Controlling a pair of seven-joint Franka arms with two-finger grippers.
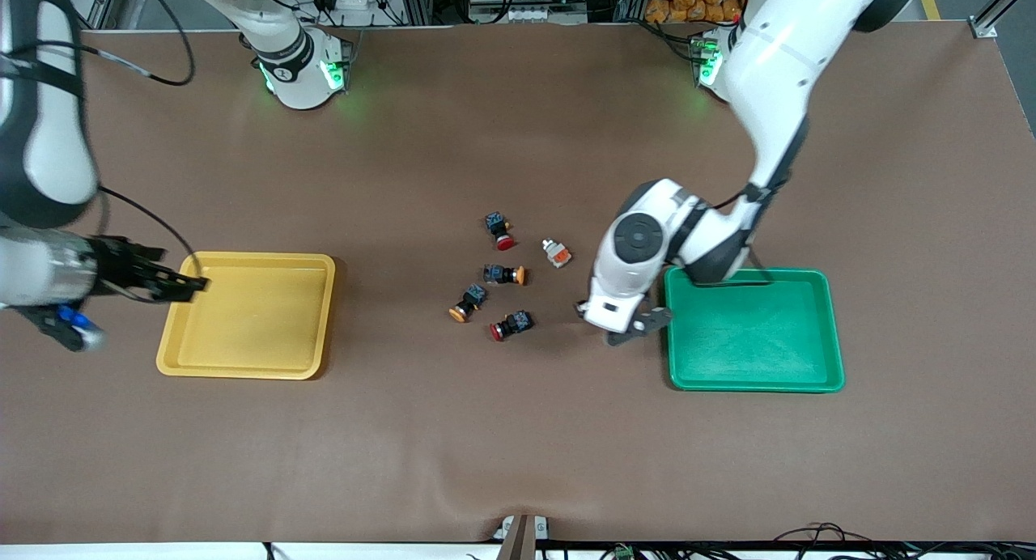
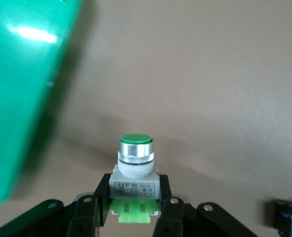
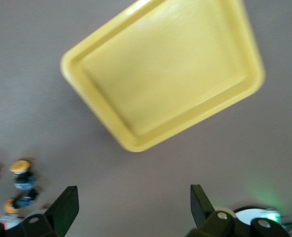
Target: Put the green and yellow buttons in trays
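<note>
Brown table – yellow tray, green tray, five loose buttons.

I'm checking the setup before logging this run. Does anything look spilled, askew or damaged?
Nothing stands out. The loose buttons lie tipped on the mat, both trays sit flat and empty, the left gripper holds the green button beside the green tray, and the right gripper is open.

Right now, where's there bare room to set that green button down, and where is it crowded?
The green tray beside the left gripper, which holds the green button, is bare inside. So is the yellow tray by the open right gripper. It is crowded between the trays, where five loose buttons cluster.
</note>
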